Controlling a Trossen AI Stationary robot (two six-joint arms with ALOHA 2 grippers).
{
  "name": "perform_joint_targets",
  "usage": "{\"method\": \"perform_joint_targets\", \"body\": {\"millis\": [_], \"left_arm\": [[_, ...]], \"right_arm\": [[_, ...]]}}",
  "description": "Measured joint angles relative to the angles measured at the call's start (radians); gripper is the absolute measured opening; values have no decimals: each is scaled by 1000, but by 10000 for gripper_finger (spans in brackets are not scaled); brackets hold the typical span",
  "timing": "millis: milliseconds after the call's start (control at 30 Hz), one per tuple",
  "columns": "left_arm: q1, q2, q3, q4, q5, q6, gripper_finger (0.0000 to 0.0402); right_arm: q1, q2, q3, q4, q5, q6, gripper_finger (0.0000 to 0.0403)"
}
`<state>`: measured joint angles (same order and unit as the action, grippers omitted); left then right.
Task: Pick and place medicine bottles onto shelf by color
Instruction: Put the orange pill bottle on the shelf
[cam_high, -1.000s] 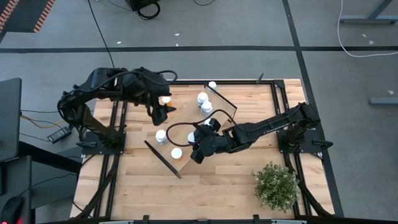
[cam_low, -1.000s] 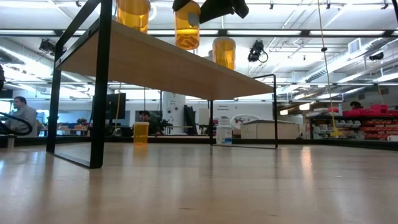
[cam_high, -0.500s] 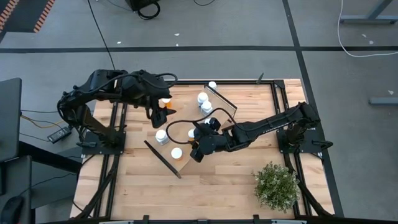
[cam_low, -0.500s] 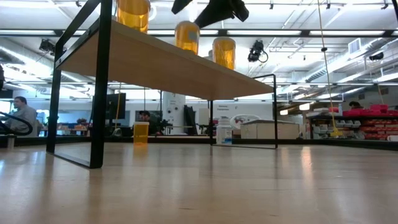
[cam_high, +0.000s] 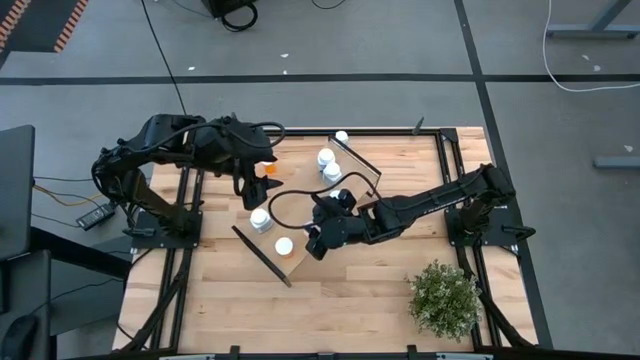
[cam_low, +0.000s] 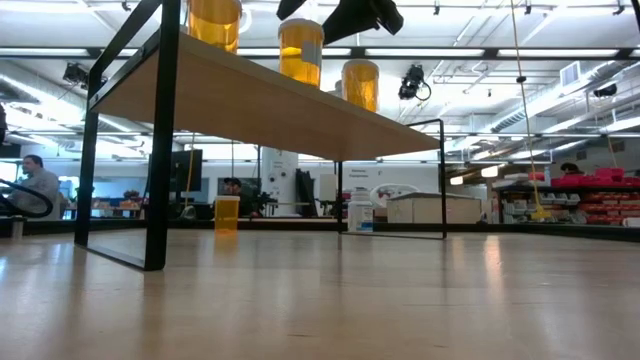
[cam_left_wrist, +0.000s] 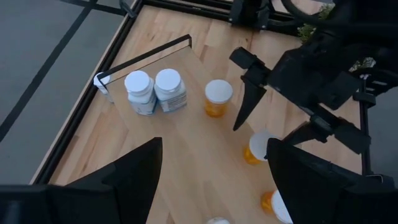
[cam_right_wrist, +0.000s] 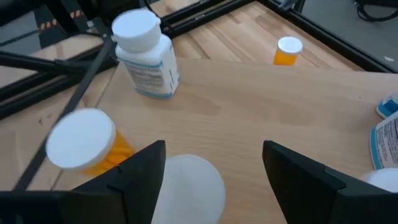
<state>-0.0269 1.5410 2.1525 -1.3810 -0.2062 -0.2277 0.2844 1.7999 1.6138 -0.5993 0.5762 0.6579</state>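
High view: the shelf (cam_high: 318, 215) lies diagonally at the centre of the table (cam_high: 360, 300). The right tool (cam_high: 312, 243) hangs over the shelf's middle, fingers spread and holding nothing; two white caps of medicine bottles (cam_high: 260, 219) lie at its 9 o'clock, one just beside it, one a little farther. Two white-bodied bottles (cam_high: 328, 165) stand near the shelf's far end, at the right tool's 12 o'clock. The left tool (cam_high: 250, 190) hovers over the shelf's left edge, fingers spread and empty, with an orange bottle (cam_high: 268, 168) at its 1 o'clock. Against one second ago, the right tool has shifted slightly toward 12 o'clock and its fingers have widened. Low view: three orange bottles stand on the shelf (cam_low: 270, 100); the middle bottle (cam_low: 301, 52) rests upright just below the right tool (cam_low: 350, 14), apart from it. One second ago that bottle hung higher, pinched in the tool. Left wrist view: the left tool's fingers (cam_left_wrist: 130, 180) stand spread; the white pair (cam_left_wrist: 155, 91) and an orange bottle (cam_left_wrist: 217, 98) lie ahead at 12 o'clock. Right wrist view: the right tool's fingers (cam_right_wrist: 140, 168) are spread over a white cap (cam_right_wrist: 189, 186), not touching it.
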Motion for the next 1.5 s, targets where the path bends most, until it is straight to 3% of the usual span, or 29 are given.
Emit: {"method": "perform_joint_targets", "body": {"millis": [300, 600, 800, 1000, 1267, 1500], "left_arm": [[0, 0, 0, -1, 0, -13, 293], [0, 0, 0, 1, -1, -24, 293], [0, 0, 0, 1, -3, -23, 293], [0, 0, 0, 7, -3, -23, 293], [0, 1, 0, 31, -3, -8, 293], [0, 1, 0, 30, -3, -4, 293]], "right_arm": [[0, -3, 16, -2, -24, -3, 276], [25, -8, 192, -37, -65, 12, 276], [85, -9, 222, -86, -176, 5, 276], [116, -6, 142, -120, -217, 54, 276], [108, -6, -20, 39, -287, 79, 276], [74, -7, -68, 121, -292, 57, 276]]}}
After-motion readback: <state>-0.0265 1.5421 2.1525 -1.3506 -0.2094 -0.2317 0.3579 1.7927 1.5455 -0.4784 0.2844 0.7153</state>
